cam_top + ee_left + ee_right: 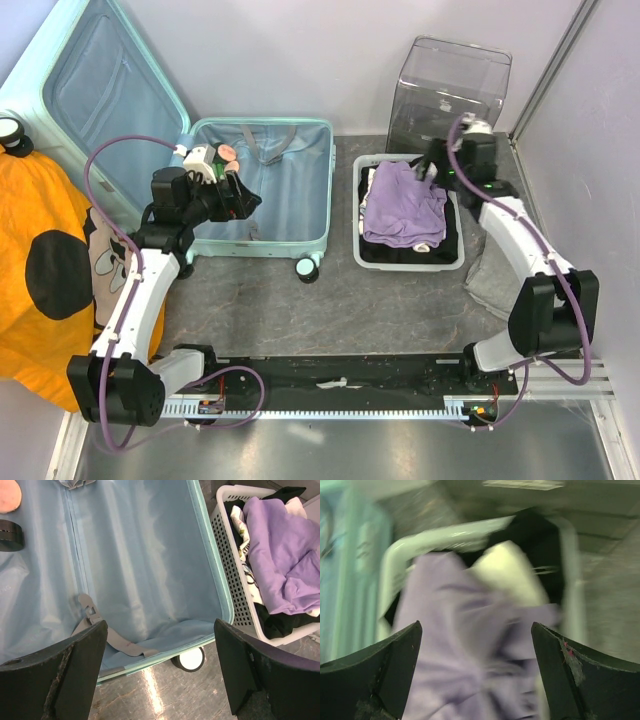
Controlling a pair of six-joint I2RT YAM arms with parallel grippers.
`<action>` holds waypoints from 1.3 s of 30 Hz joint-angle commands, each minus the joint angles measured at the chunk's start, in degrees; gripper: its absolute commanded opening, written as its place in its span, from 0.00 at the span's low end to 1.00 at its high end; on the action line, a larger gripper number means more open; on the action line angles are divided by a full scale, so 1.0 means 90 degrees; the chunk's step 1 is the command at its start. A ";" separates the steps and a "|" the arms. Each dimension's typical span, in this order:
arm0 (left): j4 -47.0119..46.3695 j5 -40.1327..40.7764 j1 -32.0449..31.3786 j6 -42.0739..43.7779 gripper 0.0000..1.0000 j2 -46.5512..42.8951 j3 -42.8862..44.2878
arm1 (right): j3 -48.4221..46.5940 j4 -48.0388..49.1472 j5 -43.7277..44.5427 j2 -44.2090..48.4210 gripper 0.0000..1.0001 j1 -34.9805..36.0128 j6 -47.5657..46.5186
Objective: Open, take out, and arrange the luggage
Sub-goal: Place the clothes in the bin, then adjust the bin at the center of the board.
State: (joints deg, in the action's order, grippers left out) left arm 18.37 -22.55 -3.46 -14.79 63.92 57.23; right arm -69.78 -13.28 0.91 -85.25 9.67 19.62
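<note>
The mint luggage (300, 215) lies open on the table, its lid (95, 90) leaning up at the far left. Pale blue lining (140, 565) and a grey strap (112, 639) show inside, with one wheel (190, 659) below the front rim. My left gripper (240, 197) hovers open over the near left part of the shell; in the left wrist view the gripper (160, 672) holds nothing. My right gripper (432, 166) stands open above the far edge of the white basket (360, 215). In the blurred right wrist view the gripper (476, 675) is over purple cloth (465, 655), not touching it.
The basket holds a purple garment (403, 208) on black and white clothes. A clear plastic box (450, 85) stands behind it. Orange cloth (40, 215) covers the left side. A grey cloth (490, 282) lies at the right. Small pink-topped dark items (215, 158) sit in the suitcase's far left corner.
</note>
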 commanded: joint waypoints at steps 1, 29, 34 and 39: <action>-0.0195 -0.0024 0.0033 0.0373 0.93 -0.0032 0.0086 | 0.0096 0.0440 -0.0249 0.0039 0.98 -0.0742 0.0233; 0.0049 0.0444 0.0033 0.0666 0.93 -0.0188 0.0086 | 0.1864 0.1173 0.0642 -0.0645 0.47 -0.0889 0.0614; 0.0049 0.0425 0.0033 0.0657 0.93 -0.0179 0.0076 | 0.2234 0.1075 0.0573 -0.0314 0.44 -0.0840 0.0584; 0.0049 0.0386 0.0033 0.0627 0.93 -0.0149 0.0067 | 0.2401 0.0724 0.1089 0.0077 0.43 -0.0567 0.0807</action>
State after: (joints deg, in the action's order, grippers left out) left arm 19.62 -19.49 -3.46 -11.35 63.46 57.23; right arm -51.20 3.33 8.51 -86.52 2.13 24.62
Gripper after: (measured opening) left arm 0.932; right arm 0.439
